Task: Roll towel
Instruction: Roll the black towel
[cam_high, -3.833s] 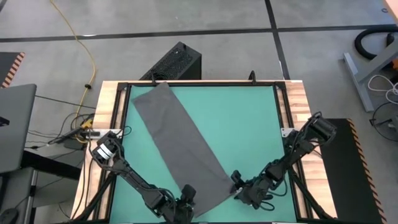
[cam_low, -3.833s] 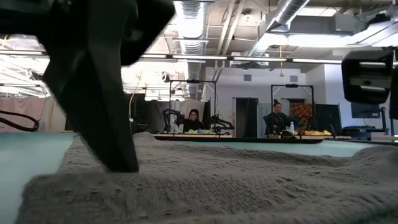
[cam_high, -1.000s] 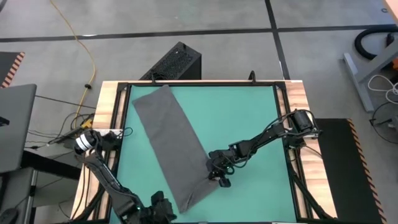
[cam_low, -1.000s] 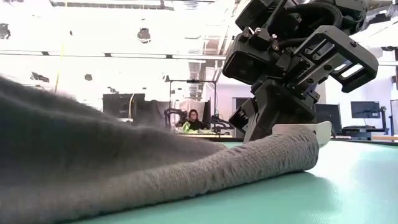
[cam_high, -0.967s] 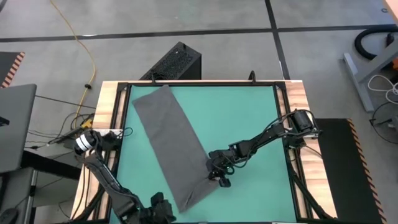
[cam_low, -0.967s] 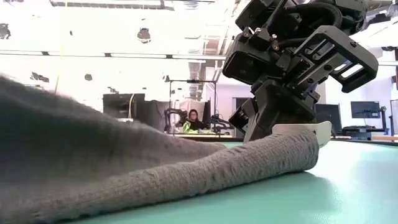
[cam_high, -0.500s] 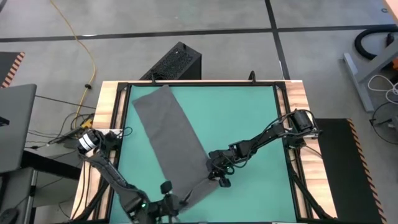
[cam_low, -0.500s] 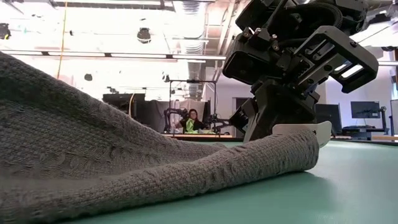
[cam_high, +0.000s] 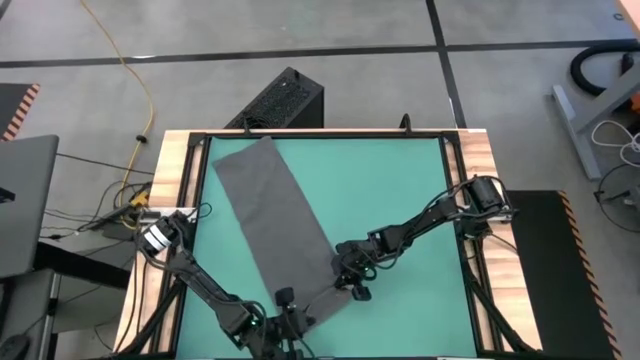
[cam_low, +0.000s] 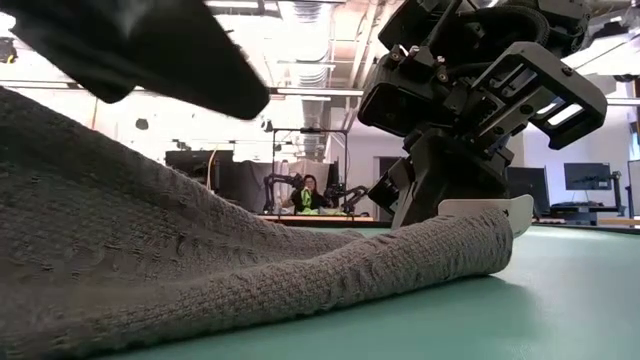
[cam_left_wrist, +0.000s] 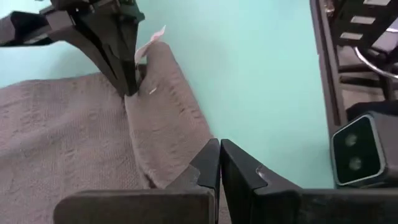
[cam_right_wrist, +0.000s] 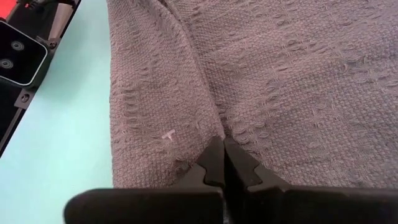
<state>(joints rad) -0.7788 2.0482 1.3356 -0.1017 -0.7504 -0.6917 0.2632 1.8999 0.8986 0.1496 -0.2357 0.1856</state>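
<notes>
The dark grey towel (cam_high: 275, 215) lies flat and slantwise on the teal mat (cam_high: 400, 190), from the far left corner down to the near edge. Its near end is folded over into a thick roll (cam_low: 400, 265) with a white tag (cam_left_wrist: 152, 40) at the roll's right end. My right gripper (cam_high: 352, 287) stands shut at that right end, tips down on the cloth (cam_right_wrist: 222, 149). My left gripper (cam_high: 290, 300) is shut above the roll's near end (cam_left_wrist: 219, 149); in the low view it (cam_low: 240, 95) looks clear of the cloth. My right gripper presses its shut fingertips (cam_left_wrist: 127, 87) down on the towel at the crease (cam_right_wrist: 214, 127) where the folded-over part meets the flat cloth, near the roll's right end. The fingers come slanting down from the table's right side. The towel stays on the mat.
Bare mat lies right of the towel and beyond the roll (cam_left_wrist: 249, 74). A black frame and wooden border (cam_high: 478, 160) run around the mat. A small camera block (cam_left_wrist: 354, 152) sits at the near edge. People sit at benches far behind (cam_low: 310, 195).
My left gripper is about where it was, at the towel's near end. It has risen and rolled its wrist, closing shut. My right gripper has moved left and shut, and the towel's near end is now rolled over.
</notes>
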